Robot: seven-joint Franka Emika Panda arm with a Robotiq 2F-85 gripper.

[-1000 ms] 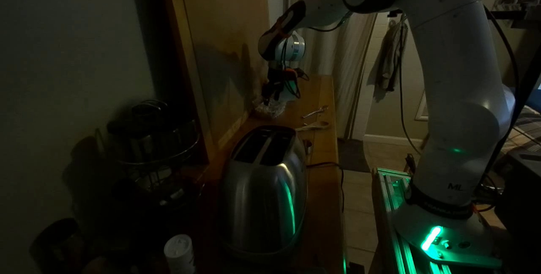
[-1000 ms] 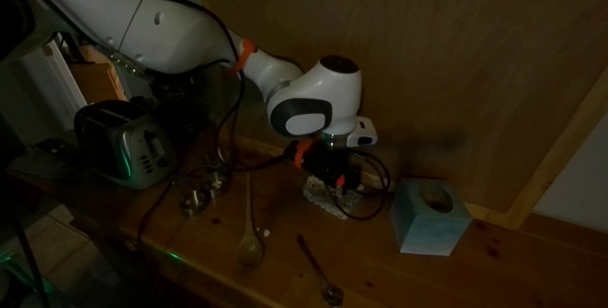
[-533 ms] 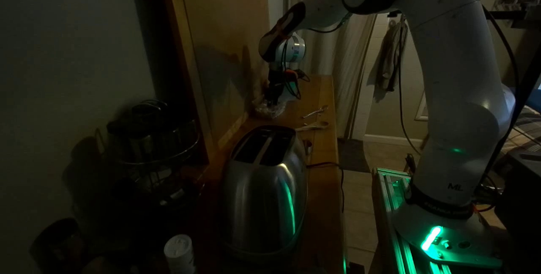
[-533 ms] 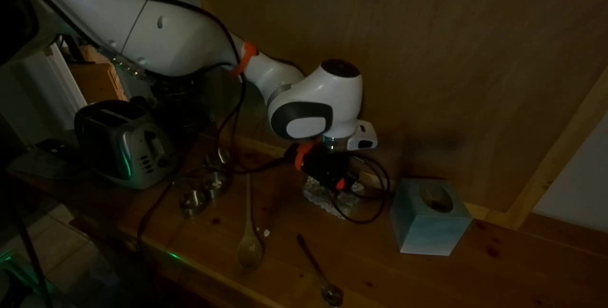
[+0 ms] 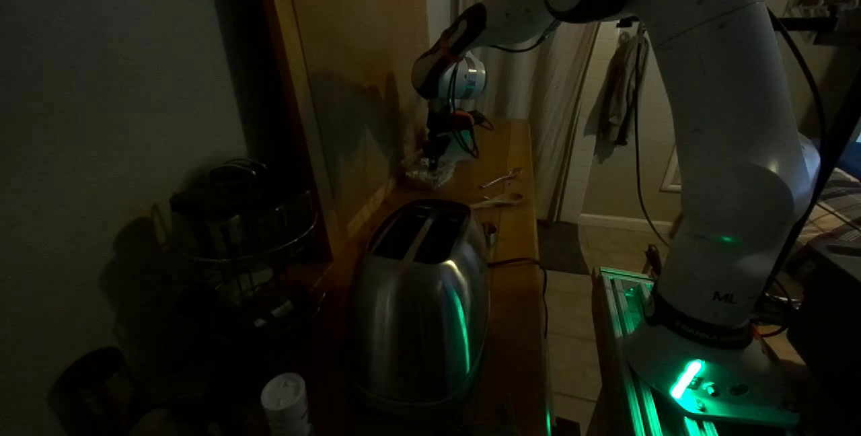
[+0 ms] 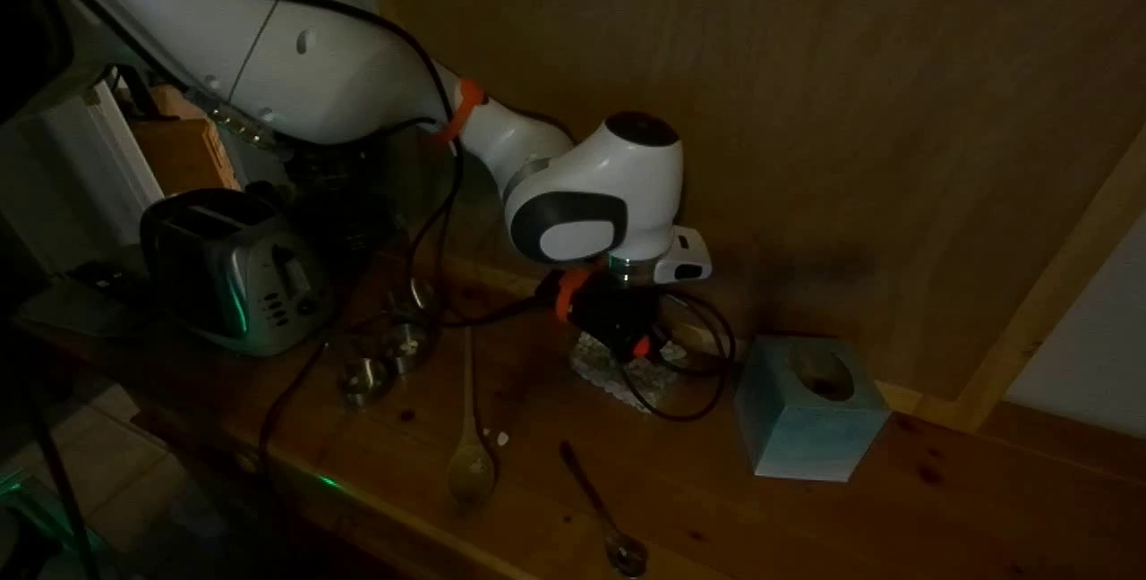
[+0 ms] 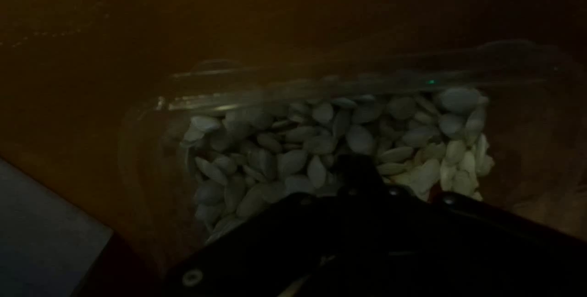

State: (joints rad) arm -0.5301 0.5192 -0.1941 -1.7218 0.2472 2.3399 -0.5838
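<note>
Pale flat seeds (image 7: pixel 293 162) fill a clear plastic container (image 7: pixel 197 104), which stands on the wooden counter close to the board wall. In both exterior views the container (image 6: pixel 609 379) sits directly beneath my gripper (image 6: pixel 646 354). The wrist view has my gripper (image 7: pixel 355 164) pointing down into the seeds, its dark fingertips together among them. Whether a seed is pinched between the tips is too dark to tell. The gripper (image 5: pixel 434 161) hides the near part of the seed heap.
A blue tissue box (image 6: pixel 810 410) stands beside the container. A wooden spoon (image 6: pixel 471 464), a metal spoon (image 6: pixel 622 551) and small metal cups (image 6: pixel 363 379) lie nearer the counter edge. Farther along are a toaster (image 5: pixel 424 315) and its cord. A cable loop (image 6: pixel 716 401) hangs from the gripper.
The arm has sunk slightly toward the container, then held still. My gripper's fingers have gone from apart to together. The container and the things around it have stayed in place.
</note>
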